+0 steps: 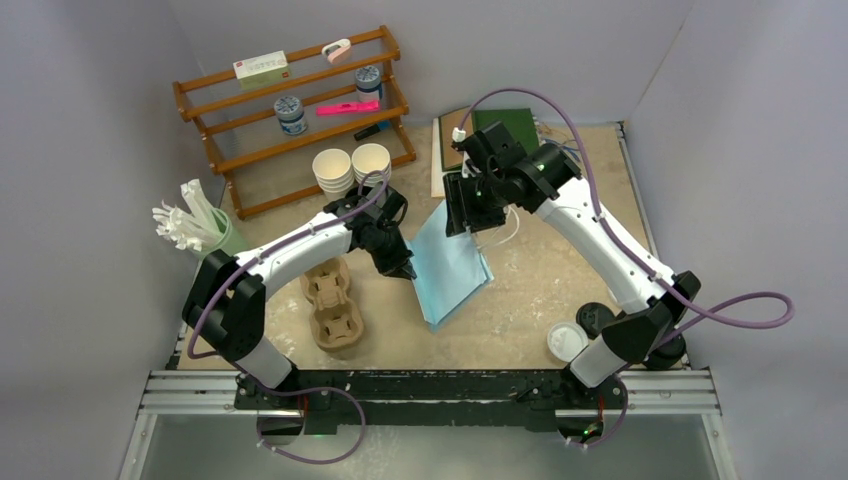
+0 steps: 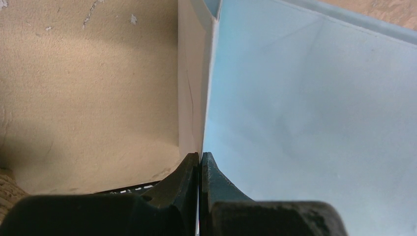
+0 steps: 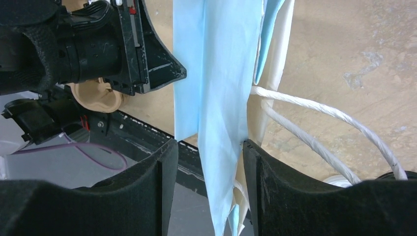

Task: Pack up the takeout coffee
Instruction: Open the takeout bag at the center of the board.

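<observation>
Blue paper bag hangs between the two arms above the table. The left jaws are pressed together on one edge of its mouth. The right jaws stand apart with the opposite wall hanging between them, a gap showing on one side, and the white cord handles loop out past one jaw. The step looks like opening the bag. The loose white and black cup lids, in stacks, sit well away from both sets of jaws, down by the right arm's base and not yet packed. Next, I judge, the bag's mouth must be spread and steadied before any cup goes in.
</observation>
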